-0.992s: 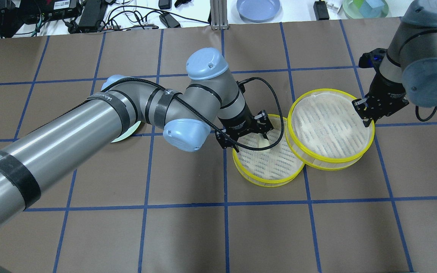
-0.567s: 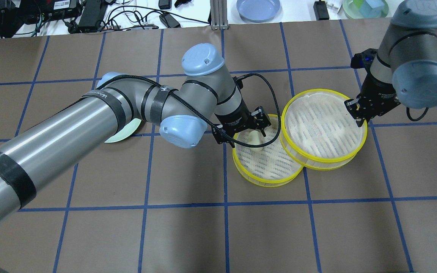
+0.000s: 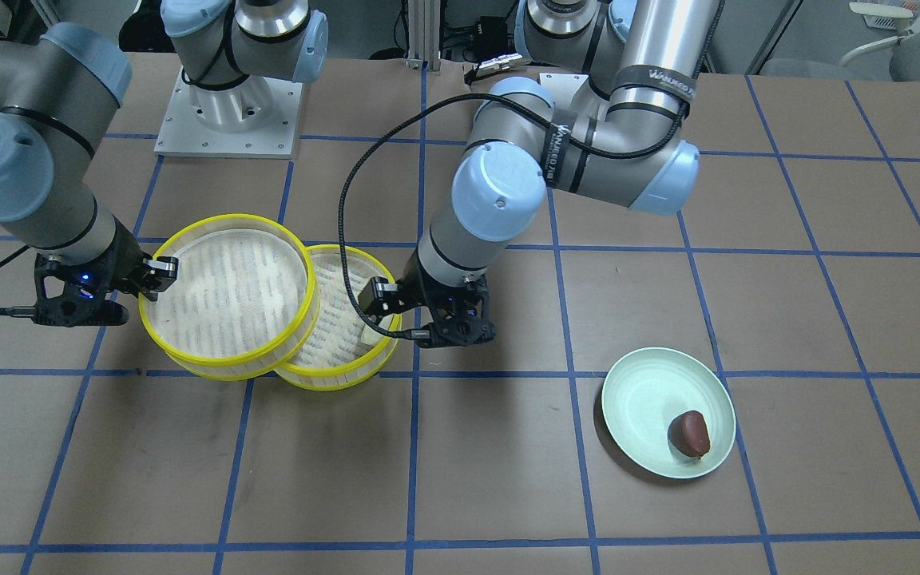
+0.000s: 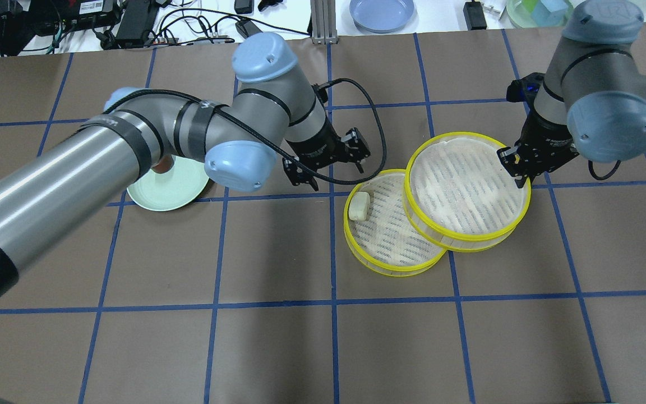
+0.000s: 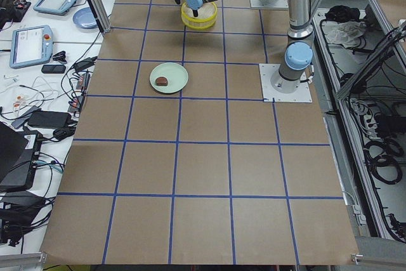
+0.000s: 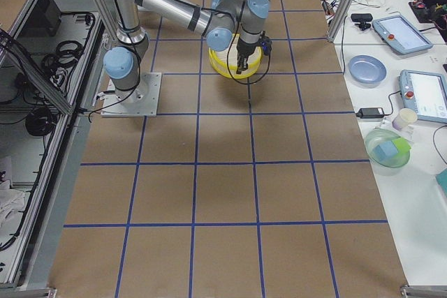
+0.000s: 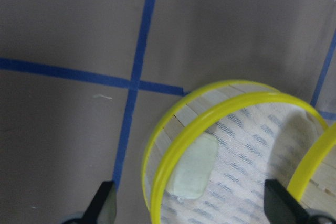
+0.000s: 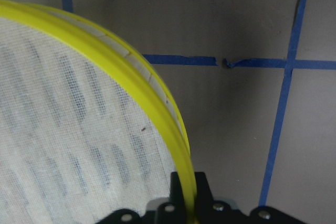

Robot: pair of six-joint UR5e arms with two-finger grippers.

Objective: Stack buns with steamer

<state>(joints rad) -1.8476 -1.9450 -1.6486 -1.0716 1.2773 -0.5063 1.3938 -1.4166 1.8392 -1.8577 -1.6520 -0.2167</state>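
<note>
A cream-white bun (image 4: 359, 206) lies at the left edge of the lower yellow-rimmed steamer tray (image 4: 396, 270); it also shows in the left wrist view (image 7: 194, 169). My left gripper (image 4: 330, 170) is open and empty, just up and left of that tray. My right gripper (image 4: 519, 168) is shut on the far right rim of the upper steamer tray (image 4: 460, 135), which overlaps the lower tray's right side. The dark reddish-brown bun (image 3: 689, 432) sits on the pale green plate (image 3: 644, 399), apart from both grippers; my left arm hides it in the overhead view.
Brown paper with blue tape lines covers the table. A blue plate (image 4: 382, 12), cables and devices lie beyond the far edge. The green plate (image 4: 169, 188) lies left of the trays, partly under my left arm.
My left gripper let go of the cream bun in the lower tray and drew back up and left. My right gripper carried the upper tray leftward, further over the lower tray.
</note>
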